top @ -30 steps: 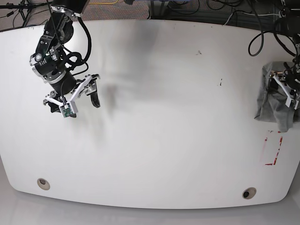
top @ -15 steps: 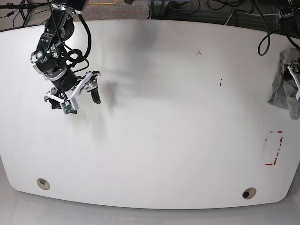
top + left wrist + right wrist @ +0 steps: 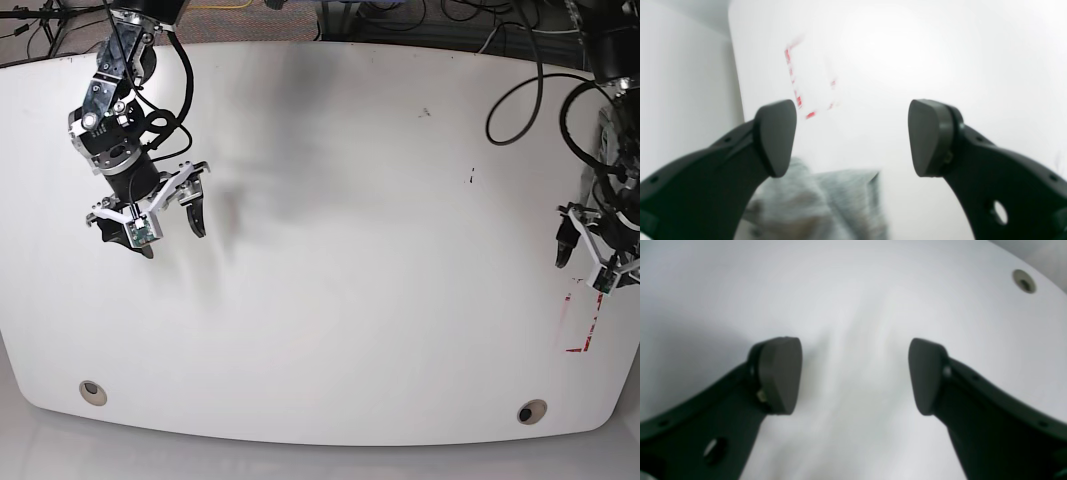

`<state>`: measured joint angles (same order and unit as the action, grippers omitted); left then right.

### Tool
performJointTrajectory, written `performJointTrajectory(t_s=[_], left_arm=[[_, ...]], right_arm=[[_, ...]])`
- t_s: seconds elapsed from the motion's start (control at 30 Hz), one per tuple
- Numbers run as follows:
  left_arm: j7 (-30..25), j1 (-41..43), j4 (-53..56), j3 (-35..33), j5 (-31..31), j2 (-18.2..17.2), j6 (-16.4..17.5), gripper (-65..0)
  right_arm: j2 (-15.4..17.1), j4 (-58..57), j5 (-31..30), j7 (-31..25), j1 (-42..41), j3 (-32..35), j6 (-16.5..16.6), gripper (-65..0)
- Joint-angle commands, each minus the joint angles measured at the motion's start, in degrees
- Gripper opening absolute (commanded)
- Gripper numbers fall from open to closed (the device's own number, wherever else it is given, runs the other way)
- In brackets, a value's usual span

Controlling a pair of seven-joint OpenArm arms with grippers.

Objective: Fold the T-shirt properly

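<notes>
Our left gripper (image 3: 851, 138) is spread wide with nothing between its two black pads. Just below it, in the left wrist view, we see a soft grey lump: the T-shirt (image 3: 826, 203). It is blurry there. In the base view our left gripper (image 3: 597, 258) hangs at the right edge of the white surface (image 3: 350, 250), next to some red tape marks (image 3: 585, 320), and we can see only a bit of the T-shirt in that view, behind our left arm.

Our right gripper (image 3: 855, 375) is spread too and holds nothing. It hangs over the bare surface, well apart from the T-shirt, near a small round hole (image 3: 1024, 280).

We think the T-shirt is light, floppy and a bit slidey. It will sag and bunch when we lift it. We think it is best to pinch it at an edge or a corner, like a shoulder or the hem, one with each gripper, and then lay it flat. It will not break.

A second ago the T-shirt hung in a crumpled bunch at our left gripper, at the edge of the surface. Now it is mostly hidden in the base view, and our left gripper has come back over the surface. Our right gripper has moved only a little.
</notes>
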<state>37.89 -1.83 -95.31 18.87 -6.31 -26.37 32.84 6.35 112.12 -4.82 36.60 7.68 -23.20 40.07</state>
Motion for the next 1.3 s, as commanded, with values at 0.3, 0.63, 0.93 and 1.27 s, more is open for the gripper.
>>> performJointTrajectory(t_s=[0.3, 0.63, 0.93, 1.27], left_arm=[[-30.3, 9.3, 0.7, -9.8, 9.3, 14.3, -14.3, -17.4], [-34.0, 30.6, -12.1, -14.8, 12.7, 19.3, -21.2, -17.4], [-34.6, 57.3, -20.4, -14.5, 12.5, 19.6, -21.2, -17.4], [-41.9, 75.8, -17.9, -16.5, 12.5, 19.4, -21.4, -19.3]], right_arm=[[-2.2, -8.3, 13.0, -29.0, 7.3, -0.8, -0.1, -18.4], [-2.3, -6.4, 4.5, -32.4, 22.4, -4.4, -0.6, -18.4], [-4.5, -3.4, -3.3, -30.7, 37.6, -4.5, -0.6, -18.4], [-5.6, -0.5, -12.7, -30.7, 55.4, -5.5, -0.2, -18.4]])
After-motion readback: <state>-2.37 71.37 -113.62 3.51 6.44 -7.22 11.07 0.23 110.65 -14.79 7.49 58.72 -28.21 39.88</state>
